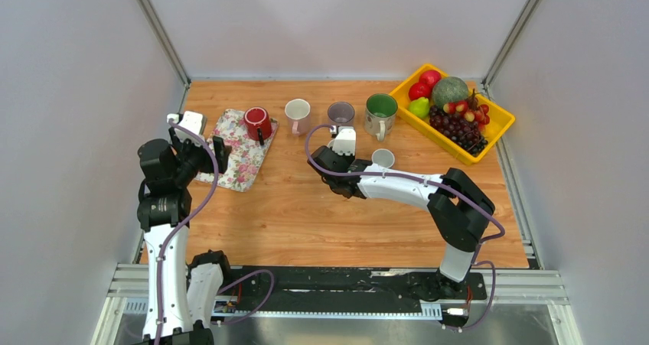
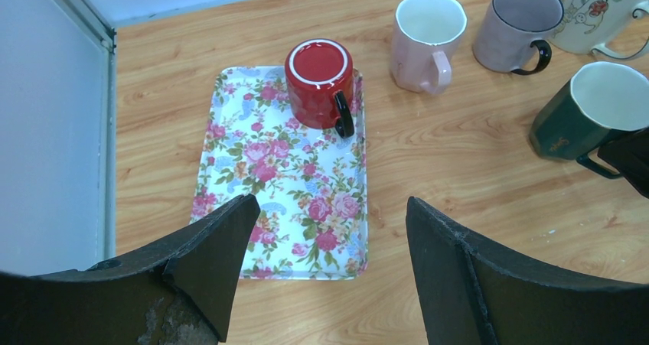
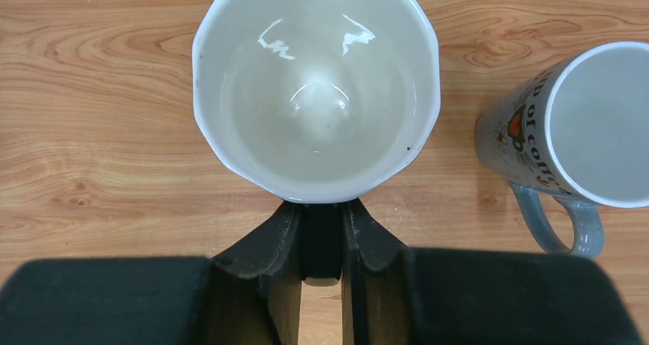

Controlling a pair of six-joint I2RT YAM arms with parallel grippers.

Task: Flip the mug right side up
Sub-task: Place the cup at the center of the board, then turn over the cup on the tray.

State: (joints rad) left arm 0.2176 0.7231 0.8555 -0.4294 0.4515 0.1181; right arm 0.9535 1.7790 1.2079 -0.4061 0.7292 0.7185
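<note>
Red mug (image 2: 320, 81): upside down, base and its white ring facing up. Stands at the far right corner of the floral tray (image 2: 283, 200), black handle turned toward the tray's right edge. Touched by neither arm.

Floral tray: lies near the left edge of the tabletop (image 1: 306, 215), toward the far side, set slightly askew.

Left gripper (image 2: 331, 203): fingers spread wide with nothing between them. Hangs over the near end of the tray, well apart from the red mug.

Right gripper (image 3: 325, 215): fingers pinched close on the handle of a dark green mug (image 3: 317, 92). Sits low over the tabletop.

Dark green mug: upright, mouth up, glossy white and empty inside (the handle itself shows only as a dark sliver between the fingers). Stands a little right of the tabletop's middle, nearer than the row of mugs behind it.

Along the far edge, left to right, all upright: pink mug (image 2: 425, 39), grey-purple mug (image 2: 520, 24) with a black handle, green-lined mug (image 1: 380, 109).

Yellow bin (image 1: 497, 119): at the far right corner of the tabletop, filled with fruit (image 1: 451, 108), dark grapes among it.
</note>
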